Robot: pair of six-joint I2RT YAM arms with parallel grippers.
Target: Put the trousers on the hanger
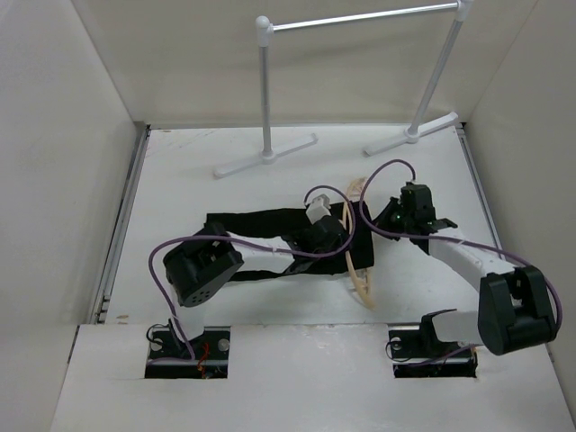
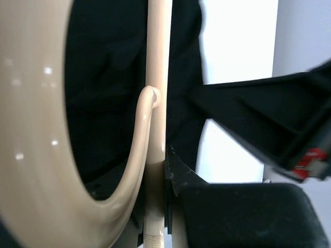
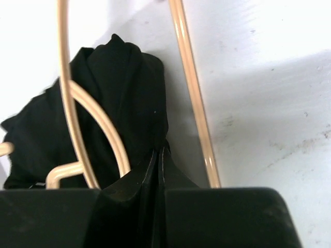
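Observation:
The black trousers lie bunched across the middle of the table. The tan hanger lies over their right end, its length running from far to near. My left gripper is over the trousers and is shut on a thin bar of the hanger; one finger presses against the bar, and the other finger is hidden. My right gripper is at the trousers' right edge. In the right wrist view it is shut on a fold of the trousers, beside the hanger's bars.
A white tubular rack stands at the back on two flat feet. White walls enclose the table on the left, right and back. Purple cables loop over both arms.

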